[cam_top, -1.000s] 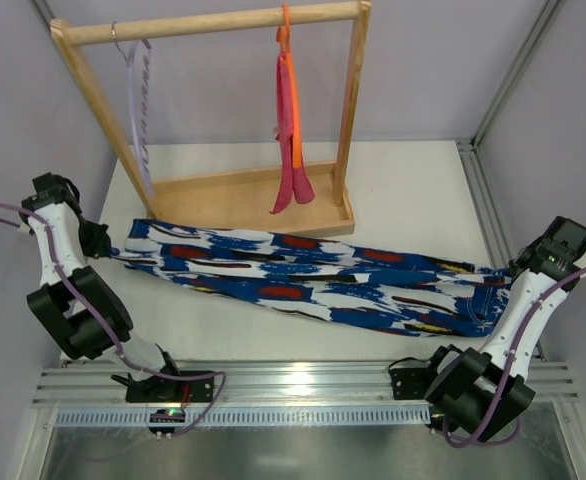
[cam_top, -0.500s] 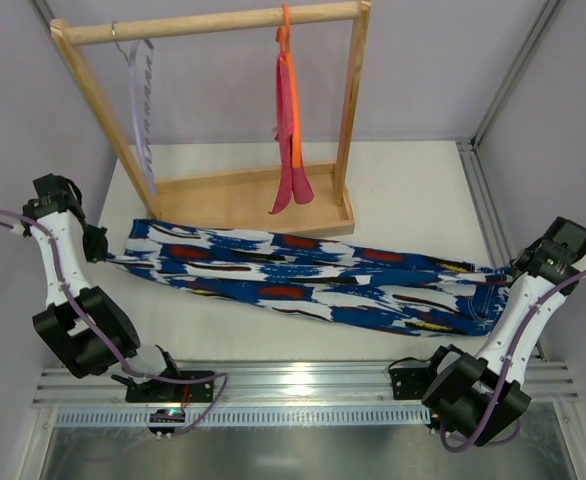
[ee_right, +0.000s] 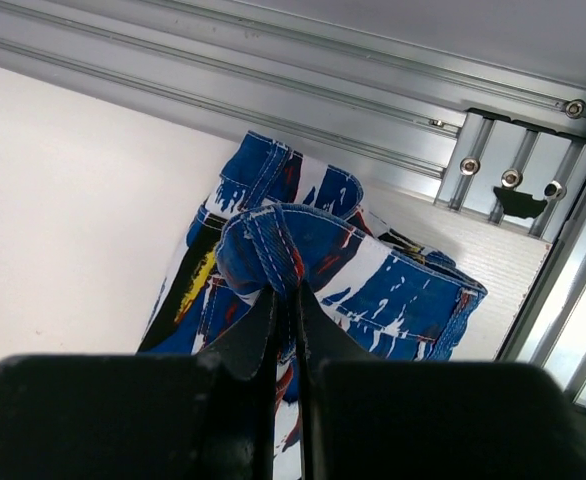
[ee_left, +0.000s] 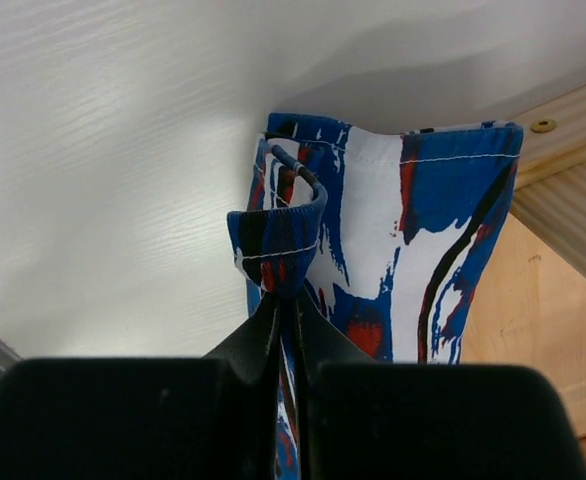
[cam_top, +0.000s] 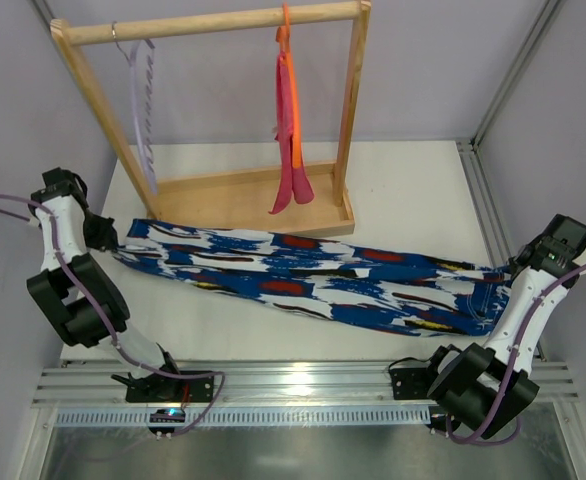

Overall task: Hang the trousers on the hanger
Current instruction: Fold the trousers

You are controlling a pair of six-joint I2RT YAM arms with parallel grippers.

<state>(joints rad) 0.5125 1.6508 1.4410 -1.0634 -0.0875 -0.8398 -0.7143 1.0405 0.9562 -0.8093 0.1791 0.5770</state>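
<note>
Left gripper (ee_left: pixel 285 305): pressed together on the hem of the soft blue, white, red and black print trousers (cam_top: pixel 303 280).
Right gripper (ee_right: pixel 285 290): pinching the waistband.
Trousers: stretched low between both grippers.
Thin lilac plastic hanger (cam_top: pixel 139 110): beyond the left gripper, bare.
Remaining: all draping.

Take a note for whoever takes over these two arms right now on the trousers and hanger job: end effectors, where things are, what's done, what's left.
Left end effector: shut on the leg-hem end of the trousers.
Right end effector: shut on the waist end.
Trousers: stretched lengthwise across the table, in front of the wooden rack.
Hanger: on the rack's rail, left end, nothing on it.
Done: both ends gripped.
Left: get the trousers onto the hanger.
</note>
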